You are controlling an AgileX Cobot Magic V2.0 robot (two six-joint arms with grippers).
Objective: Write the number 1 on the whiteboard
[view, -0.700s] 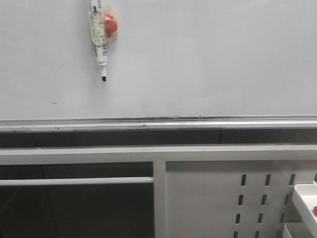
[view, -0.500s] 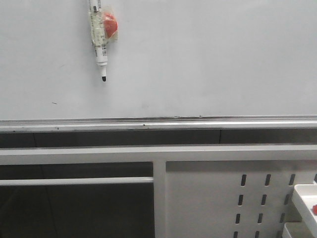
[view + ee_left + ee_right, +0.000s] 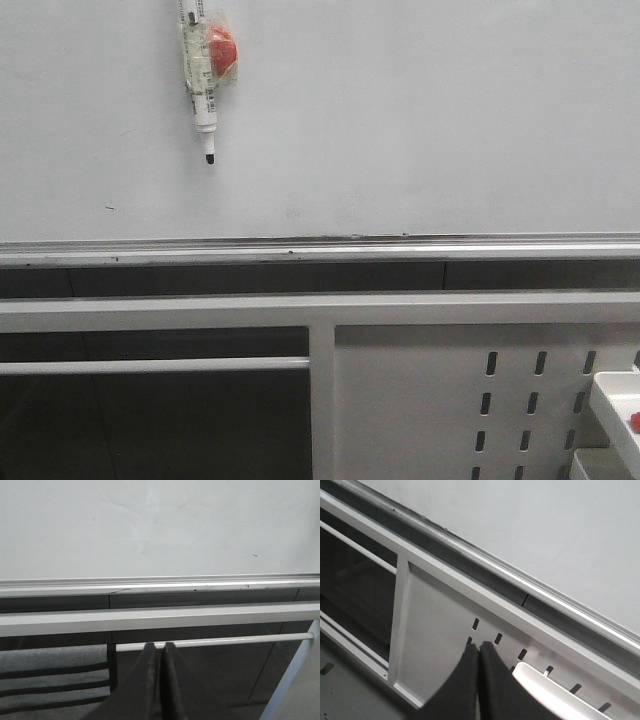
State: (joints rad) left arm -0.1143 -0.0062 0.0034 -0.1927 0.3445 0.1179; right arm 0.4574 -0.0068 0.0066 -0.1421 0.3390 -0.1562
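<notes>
Left claw [image 3: 161, 652] and right claw [image 3: 479, 655]: both pressed closed, empty, parked low beneath large pale glossy whiteboard [image 3: 420, 120]. White black-tipped marker [image 3: 199, 80] hangs taped on board, tip down, ungrasped. Number 1 stroke absent; board unmarked.

White metal framing was seen against dark openings.

A white perforated panel [image 3: 470, 400] with slotted holes was set beside a vertical post [image 3: 321, 400], under a horizontal rail [image 3: 200, 312]; a thin bar [image 3: 150, 366] crossed the dark opening, and even light was cast.
</notes>
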